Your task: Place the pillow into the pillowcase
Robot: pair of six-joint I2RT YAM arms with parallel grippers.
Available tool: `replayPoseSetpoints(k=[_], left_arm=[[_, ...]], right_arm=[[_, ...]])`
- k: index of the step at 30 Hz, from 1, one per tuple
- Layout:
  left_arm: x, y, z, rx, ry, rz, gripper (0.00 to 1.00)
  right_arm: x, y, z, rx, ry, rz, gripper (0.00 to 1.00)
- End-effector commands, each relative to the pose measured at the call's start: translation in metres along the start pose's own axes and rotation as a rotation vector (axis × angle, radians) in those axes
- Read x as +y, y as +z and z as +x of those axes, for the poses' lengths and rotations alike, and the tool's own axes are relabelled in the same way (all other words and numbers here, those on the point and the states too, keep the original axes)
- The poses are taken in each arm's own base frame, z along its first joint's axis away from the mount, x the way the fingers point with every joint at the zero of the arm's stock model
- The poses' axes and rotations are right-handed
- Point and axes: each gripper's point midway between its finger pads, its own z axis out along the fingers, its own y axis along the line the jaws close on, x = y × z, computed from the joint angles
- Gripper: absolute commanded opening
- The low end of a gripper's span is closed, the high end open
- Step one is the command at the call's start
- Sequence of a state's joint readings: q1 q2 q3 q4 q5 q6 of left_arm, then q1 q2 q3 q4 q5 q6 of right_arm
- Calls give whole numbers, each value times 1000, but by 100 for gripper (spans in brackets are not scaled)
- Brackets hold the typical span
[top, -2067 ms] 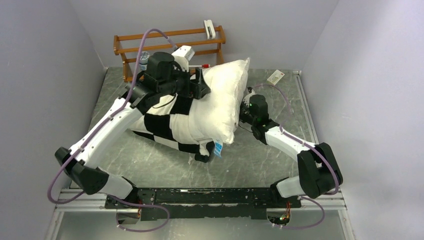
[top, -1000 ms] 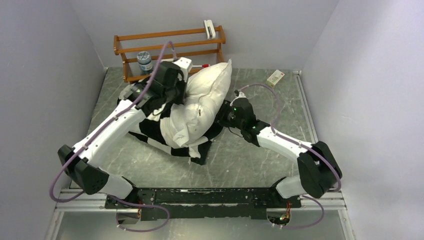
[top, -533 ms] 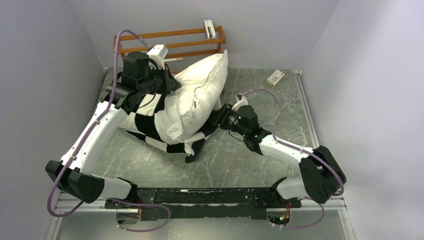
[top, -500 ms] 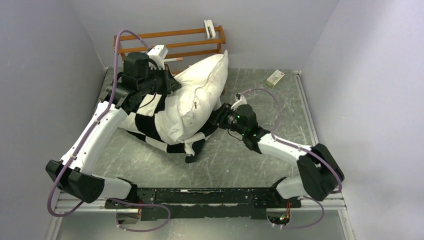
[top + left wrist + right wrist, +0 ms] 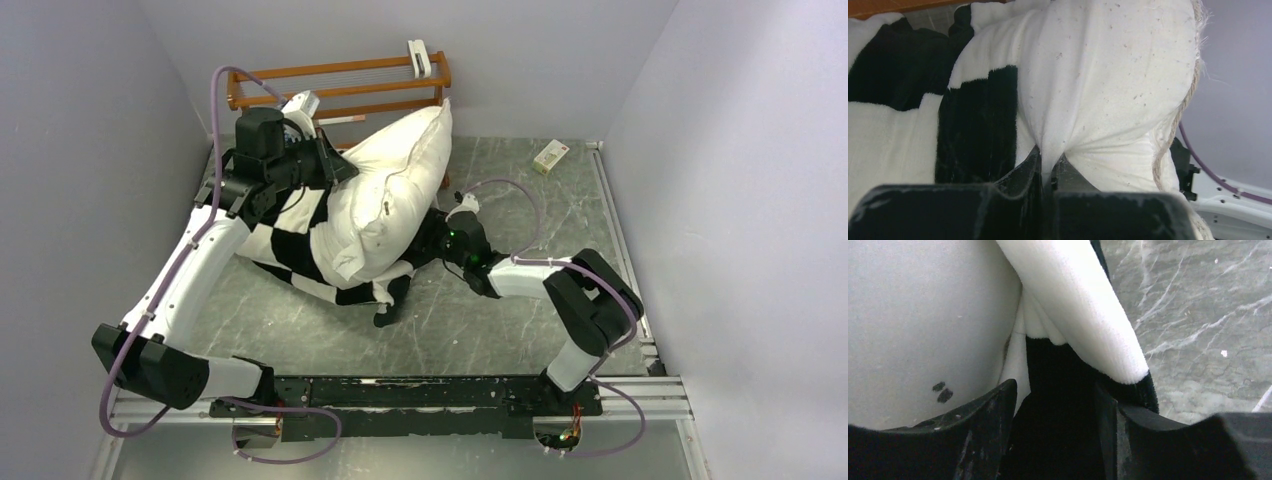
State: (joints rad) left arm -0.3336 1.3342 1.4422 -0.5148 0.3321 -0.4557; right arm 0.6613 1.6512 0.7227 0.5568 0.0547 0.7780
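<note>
The white pillow [image 5: 392, 190] leans up against the back, its lower part inside the black-and-white checkered pillowcase [image 5: 288, 248]. My left gripper [image 5: 335, 166] is at the pillow's upper left. In the left wrist view it [image 5: 1050, 161] is shut on a pinch of the pillow's [image 5: 1108, 75] white cloth, with the pillowcase [image 5: 978, 120] just beside it. My right gripper [image 5: 431, 238] is low at the pillow's right side. In the right wrist view its jaws [image 5: 1054, 387] stand apart with black pillowcase plush [image 5: 1060, 370] between them and the pillow [image 5: 923, 310] at the left.
A wooden rack [image 5: 340, 85] stands against the back wall behind the pillow, with a white clip [image 5: 418, 58] on its top rail. A small box [image 5: 551, 156] lies at the back right. Grey walls close both sides of the marbled table [image 5: 500, 330].
The right arm has folded at the elbow and pushed its gripper left, in against the pillow's lower right. The left gripper has drawn slightly left with the pillow cloth.
</note>
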Motion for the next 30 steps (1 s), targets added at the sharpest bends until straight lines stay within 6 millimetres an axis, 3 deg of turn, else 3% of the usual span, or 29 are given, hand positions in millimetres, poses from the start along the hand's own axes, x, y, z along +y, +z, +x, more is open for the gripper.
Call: replayPoseSetpoints(k=[1,5,9,12,13,17,18,21,25,26,30], left_arm=[[5,-12,-37,-158,-44,9,5],[0,-14,-33,-167,-100,56,5],[0,-18,-30,-176,-129,61,5],[2,-18,-28,-174,-141,52,5],[3,-18,-26,-172,-146,53,5],[7,-18,-22,-170,-146,38,5],[9,-18,-23,-173,-140,27,5],[20,-20,-24,-185,-100,-32,5],[48,-17,-16,-181,-55,-152,5],[53,-14,-13,-176,-52,-169,5],[68,-6,0,-153,-48,-204,5]], right_arm=[[-2,12,-13,-119,-66,21,64],[5,28,-5,-147,8,-29,65],[4,44,-5,-213,-24,35,65],[-8,56,-4,-237,-21,130,63],[-13,59,-6,-252,-9,155,58],[-12,64,-8,-277,19,134,5],[-8,61,-11,-274,17,114,0],[5,40,-28,-261,40,7,0],[16,-5,-44,-215,73,-177,0],[24,-19,-54,-224,66,-233,0],[47,-55,-61,-184,5,-407,0]])
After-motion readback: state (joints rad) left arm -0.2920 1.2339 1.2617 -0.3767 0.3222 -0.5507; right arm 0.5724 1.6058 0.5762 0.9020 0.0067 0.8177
